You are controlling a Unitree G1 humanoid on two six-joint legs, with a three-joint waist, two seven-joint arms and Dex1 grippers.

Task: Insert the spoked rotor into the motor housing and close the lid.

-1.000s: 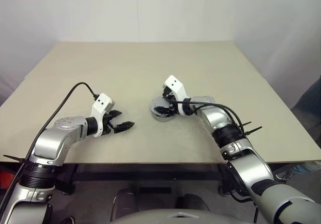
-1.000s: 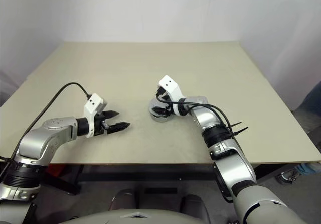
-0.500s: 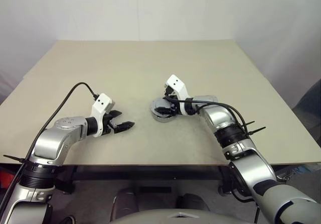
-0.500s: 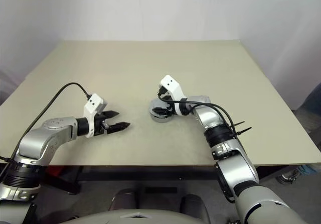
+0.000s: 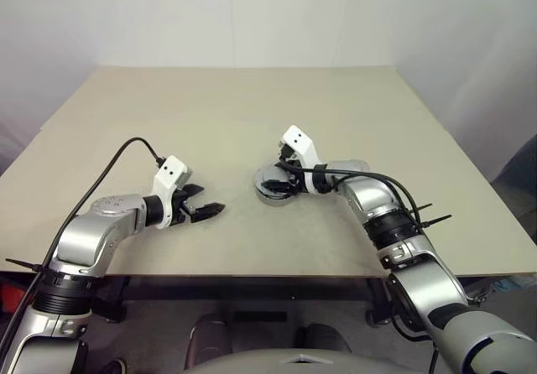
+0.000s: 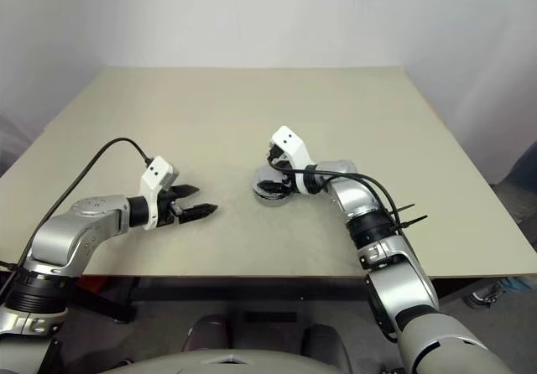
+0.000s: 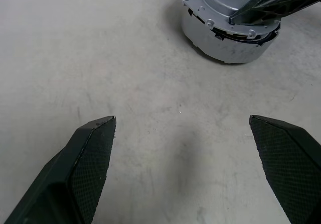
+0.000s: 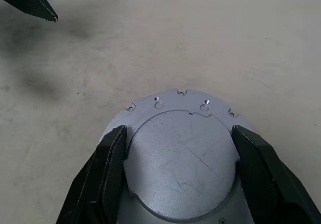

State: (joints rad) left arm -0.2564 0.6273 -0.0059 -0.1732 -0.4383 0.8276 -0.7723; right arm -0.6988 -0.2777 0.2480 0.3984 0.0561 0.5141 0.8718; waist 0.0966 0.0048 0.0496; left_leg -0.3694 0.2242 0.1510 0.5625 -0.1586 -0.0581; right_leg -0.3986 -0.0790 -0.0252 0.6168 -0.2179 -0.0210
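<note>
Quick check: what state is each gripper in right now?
Left gripper: open, empty, above the bare table.
Right gripper: closed, fingers gripping the round silver metal lid from either side.

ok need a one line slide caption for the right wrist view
Right gripper straddles the silver lid of the assembled motor on the beige table, fingers closed on it from either side.

lab, bare beige table (image 5: 252, 106), plain white walls (image 5: 252, 13)
</note>
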